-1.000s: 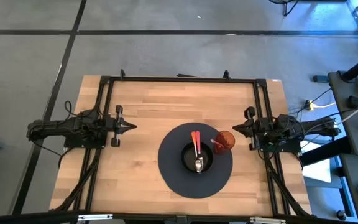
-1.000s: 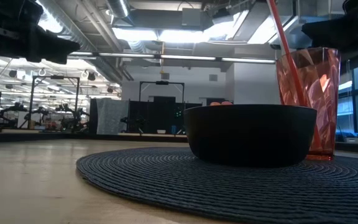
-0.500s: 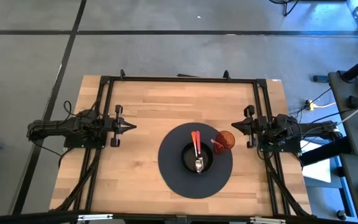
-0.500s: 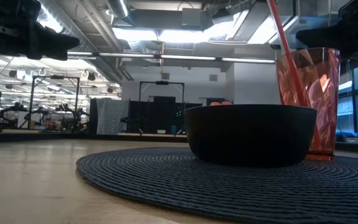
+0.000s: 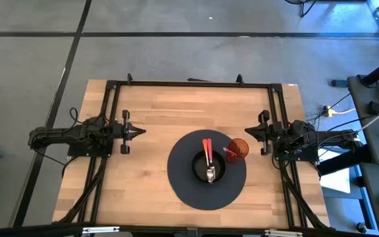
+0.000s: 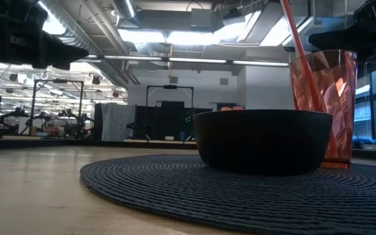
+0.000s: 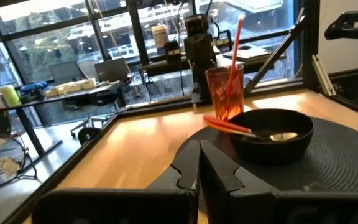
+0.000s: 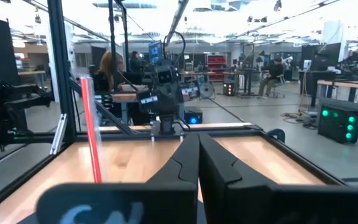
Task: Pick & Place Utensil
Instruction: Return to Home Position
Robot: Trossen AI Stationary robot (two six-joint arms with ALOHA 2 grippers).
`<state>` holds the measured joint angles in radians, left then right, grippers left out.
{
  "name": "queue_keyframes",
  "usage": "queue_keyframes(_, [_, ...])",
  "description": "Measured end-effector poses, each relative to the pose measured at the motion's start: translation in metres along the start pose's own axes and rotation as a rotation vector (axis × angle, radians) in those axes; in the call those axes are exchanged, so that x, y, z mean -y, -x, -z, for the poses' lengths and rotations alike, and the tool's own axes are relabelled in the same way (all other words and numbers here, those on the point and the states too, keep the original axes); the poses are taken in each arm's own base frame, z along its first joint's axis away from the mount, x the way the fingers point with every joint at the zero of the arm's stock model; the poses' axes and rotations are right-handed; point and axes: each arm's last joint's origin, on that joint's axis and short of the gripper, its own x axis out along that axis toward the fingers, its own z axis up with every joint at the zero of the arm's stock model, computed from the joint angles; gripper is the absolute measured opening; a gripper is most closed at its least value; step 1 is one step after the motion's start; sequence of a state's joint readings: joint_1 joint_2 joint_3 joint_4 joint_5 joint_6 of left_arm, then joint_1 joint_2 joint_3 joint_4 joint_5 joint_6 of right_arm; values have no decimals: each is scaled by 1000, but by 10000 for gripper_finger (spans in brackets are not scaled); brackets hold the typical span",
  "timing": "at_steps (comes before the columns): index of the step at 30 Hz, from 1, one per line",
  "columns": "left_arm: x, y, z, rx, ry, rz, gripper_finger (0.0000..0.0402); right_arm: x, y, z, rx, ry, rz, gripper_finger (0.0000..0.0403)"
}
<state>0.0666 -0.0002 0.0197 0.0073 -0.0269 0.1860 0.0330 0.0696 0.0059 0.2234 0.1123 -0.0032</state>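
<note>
Drifting slightly toward the middle of the surface with left gripper (image 5: 137,131) and right gripper (image 5: 247,131), both closed, empty. Leaves the utensil (image 5: 207,157) unmoved inside the black bowl (image 5: 197,172), near the front edge; placing probably finished.

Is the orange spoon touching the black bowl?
Touching. In the left wrist view the spoon lies inside the bowl, its orange handle resting on the rim and sticking out past it.
</note>
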Motion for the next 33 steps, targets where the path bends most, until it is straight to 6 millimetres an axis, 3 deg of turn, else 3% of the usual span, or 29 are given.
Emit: queue_keyframes(33, [3,-1,3,-2,155,23,1,1,1,15,-151,-61,42,0])
